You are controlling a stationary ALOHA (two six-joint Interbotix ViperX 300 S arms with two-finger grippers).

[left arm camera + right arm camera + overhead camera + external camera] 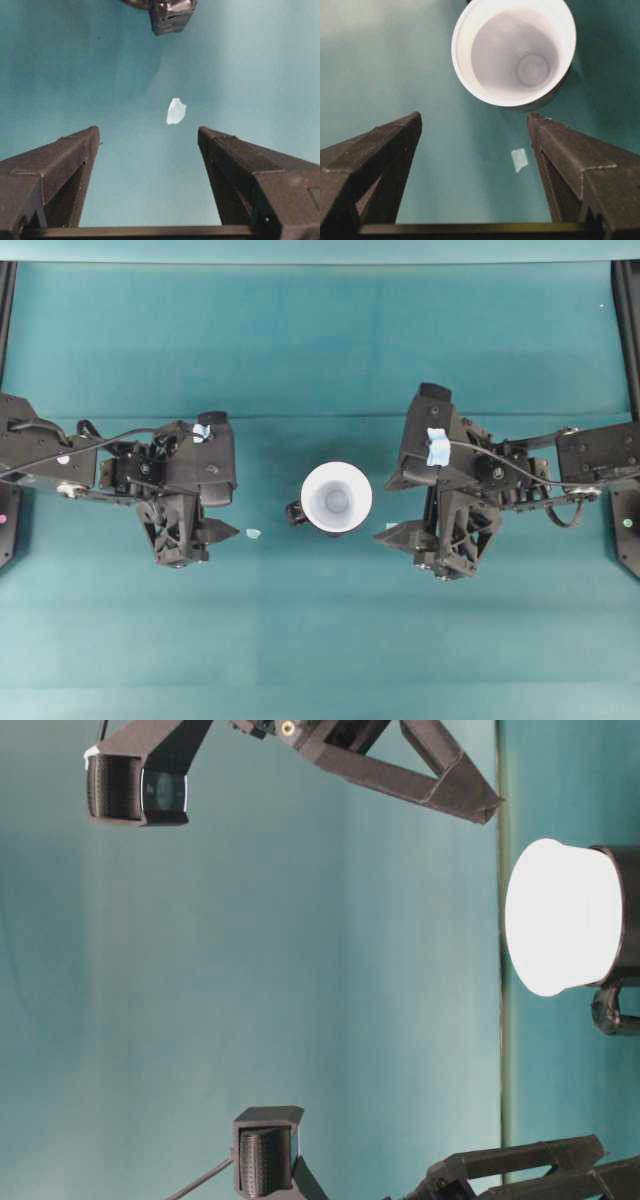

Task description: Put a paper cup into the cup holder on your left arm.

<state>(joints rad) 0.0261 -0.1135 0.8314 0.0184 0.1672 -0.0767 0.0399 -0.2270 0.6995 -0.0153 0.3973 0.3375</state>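
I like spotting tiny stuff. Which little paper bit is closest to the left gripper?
The pale scrap just off the left gripper; the other scrap lies beyond the paper cup.

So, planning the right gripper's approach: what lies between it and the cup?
Only a small paper scrap on bare table, seen in the right wrist view between the open right gripper and the cup.

Overhead faces down; wrist views face inward.
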